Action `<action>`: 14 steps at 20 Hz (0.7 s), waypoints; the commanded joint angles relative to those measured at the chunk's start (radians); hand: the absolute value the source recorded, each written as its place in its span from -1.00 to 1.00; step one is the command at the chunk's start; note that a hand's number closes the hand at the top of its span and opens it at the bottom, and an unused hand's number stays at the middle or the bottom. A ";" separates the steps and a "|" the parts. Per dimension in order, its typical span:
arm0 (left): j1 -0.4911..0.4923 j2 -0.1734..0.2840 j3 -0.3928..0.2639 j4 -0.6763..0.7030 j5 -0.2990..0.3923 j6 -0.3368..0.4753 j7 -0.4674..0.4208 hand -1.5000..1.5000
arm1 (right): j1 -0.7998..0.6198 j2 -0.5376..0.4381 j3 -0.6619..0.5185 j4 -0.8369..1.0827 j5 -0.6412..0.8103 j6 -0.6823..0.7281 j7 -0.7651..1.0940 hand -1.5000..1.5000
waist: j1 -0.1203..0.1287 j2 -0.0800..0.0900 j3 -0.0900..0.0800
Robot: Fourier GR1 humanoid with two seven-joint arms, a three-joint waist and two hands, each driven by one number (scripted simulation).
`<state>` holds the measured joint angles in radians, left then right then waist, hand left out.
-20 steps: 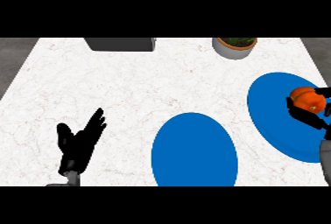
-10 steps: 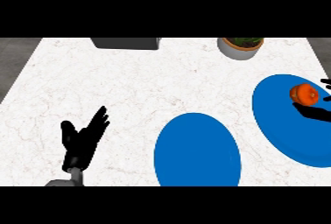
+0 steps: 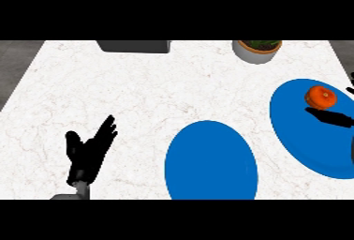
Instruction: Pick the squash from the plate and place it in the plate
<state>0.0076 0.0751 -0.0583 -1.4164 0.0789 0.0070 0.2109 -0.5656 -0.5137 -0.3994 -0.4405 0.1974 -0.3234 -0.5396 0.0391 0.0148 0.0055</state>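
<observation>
Squash [image 3: 321, 96]: orange, roundish, no clear long axis; dark stem spot faces up. Sits on upper part of right blue plate [image 3: 304, 145], near right edge of counter [image 3: 138, 93].
Right hand [image 3: 333, 116]: mostly off view, dark fingers just below squash, extended, holding nothing.
Second blue plate [image 3: 211, 161]: centre-bottom, well apart from squash.
Left hand [image 3: 88, 150]: lower left, fingers spread, resting.
Potted plant [image 3: 258, 49]: top edge.
Dark box [image 3: 133, 46]: top left.

Orange squash [image 3: 320, 96] on the right blue plate [image 3: 304, 140], right hand [image 3: 332, 116] open just beside it, second blue plate [image 3: 211, 161] near centre, left hand [image 3: 88, 151] open and resting on white table [image 3: 138, 93], potted plant [image 3: 258, 49] at the far edge.
</observation>
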 commanded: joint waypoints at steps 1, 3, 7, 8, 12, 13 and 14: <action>0.007 0.016 0.002 -0.020 0.006 -0.013 0.028 0.00 | -0.058 -0.044 -0.103 0.045 -0.105 0.086 -0.084 -1.00 | -0.006 -0.003 -0.001; 0.008 0.004 -0.008 -0.067 -0.013 0.019 0.041 0.00 | -0.003 -0.008 -0.156 0.083 -0.153 0.083 -0.187 -1.00 | -0.006 -0.002 0.000; -0.006 0.008 0.008 -0.054 0.001 0.016 0.083 0.00 | 0.029 -0.099 -0.191 0.141 -0.197 0.226 -0.187 -1.00 | -0.023 -0.007 -0.002; 0.028 -0.002 0.006 -0.012 -0.025 0.028 -0.009 0.00 | 0.060 -0.121 -0.194 0.147 -0.209 0.308 -0.186 -1.00 | -0.027 -0.008 -0.003; 0.050 0.006 0.017 -0.035 0.007 -0.005 -0.011 0.00 | 0.112 -0.186 -0.195 0.170 -0.232 0.523 -0.219 -1.00 | -0.028 -0.009 -0.002; -0.007 -0.006 0.003 -0.052 -0.014 0.032 0.069 0.00 | 0.120 -0.181 -0.184 0.153 -0.234 0.545 -0.208 -1.00 | -0.036 -0.012 -0.004; -0.033 -0.007 0.014 -0.016 -0.008 0.019 0.036 0.00 | 0.139 -0.204 -0.167 0.178 -0.209 0.561 -0.242 -1.00 | -0.031 -0.009 -0.003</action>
<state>0.0151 0.0744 -0.0523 -1.4526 0.0717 0.0213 0.2423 -0.4845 -0.6658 -0.5727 -0.2896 -0.0078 0.0991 -0.7324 0.0123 0.0060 0.0025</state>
